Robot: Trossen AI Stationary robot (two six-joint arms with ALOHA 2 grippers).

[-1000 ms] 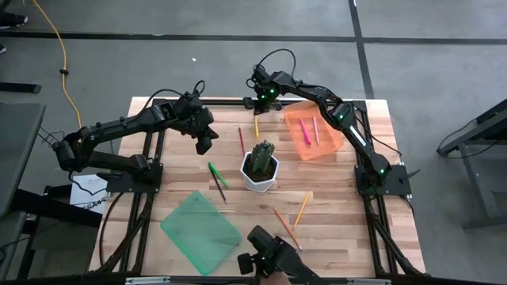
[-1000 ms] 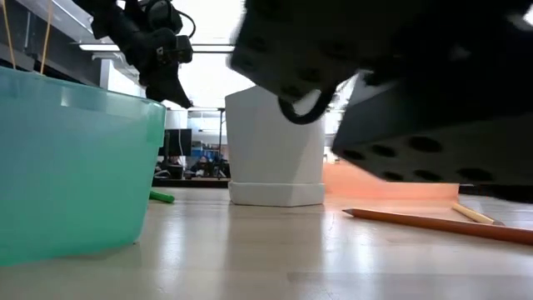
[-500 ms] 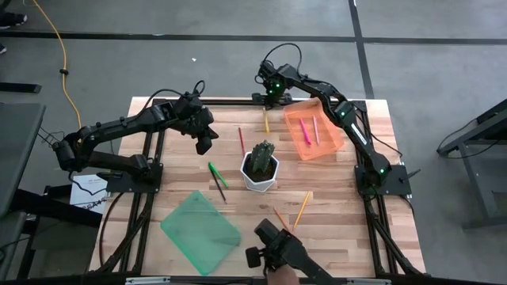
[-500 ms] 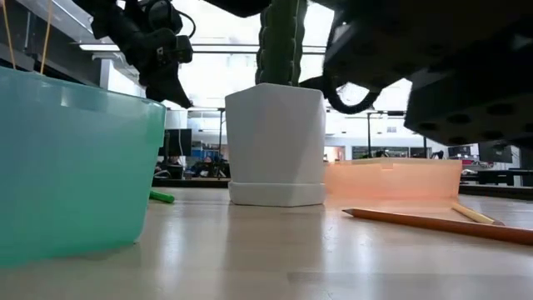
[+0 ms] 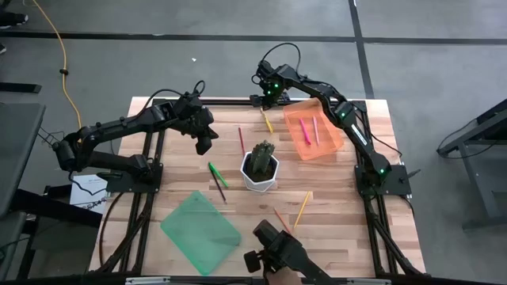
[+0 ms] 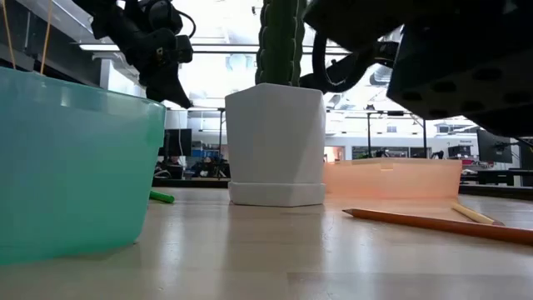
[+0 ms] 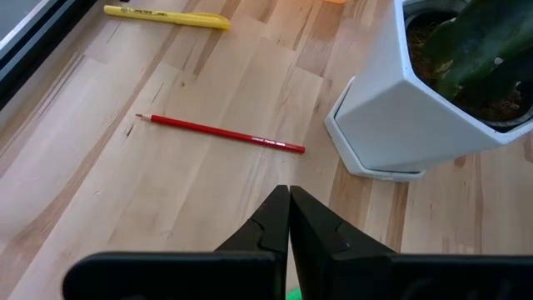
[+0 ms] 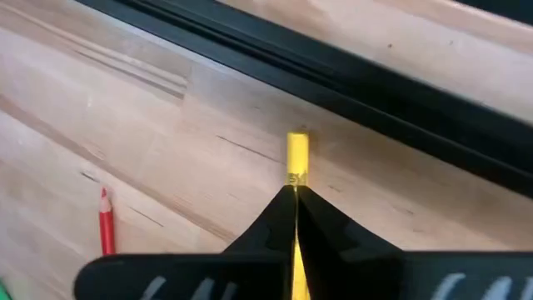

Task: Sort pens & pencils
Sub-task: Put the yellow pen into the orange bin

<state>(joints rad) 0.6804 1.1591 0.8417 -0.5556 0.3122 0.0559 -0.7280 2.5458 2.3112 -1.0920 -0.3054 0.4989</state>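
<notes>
My right gripper is at the table's far edge, shut on the yellow pen, which slants from it toward the near side. My left gripper hangs shut and holds nothing, above the table left of the red pencil. That pencil lies flat beside the white cactus pot. The green pen and a dark pencil lie left of the pot. An orange pencil and a yellow pencil lie near the front right. The orange tray holds a pink pen and another stick. My right gripper pinches the yellow pen between its two fingers close to the pen's far end, which sticks out just past the fingertips. The fingers come steeply from above, and the pen runs along the gap between them. Whether its near end rests on the table I cannot tell.
A green tray stands at the front left. A dark device hangs over the near edge and fills the low view's upper right. A black rail runs along the far edge just beyond the yellow pen.
My right gripper has shifted a little toward the table's right edge and risen slightly, taking the yellow pen's far end along, so the pen now slants instead of pointing straight at the near edge. The dark device at the near edge has moved.
</notes>
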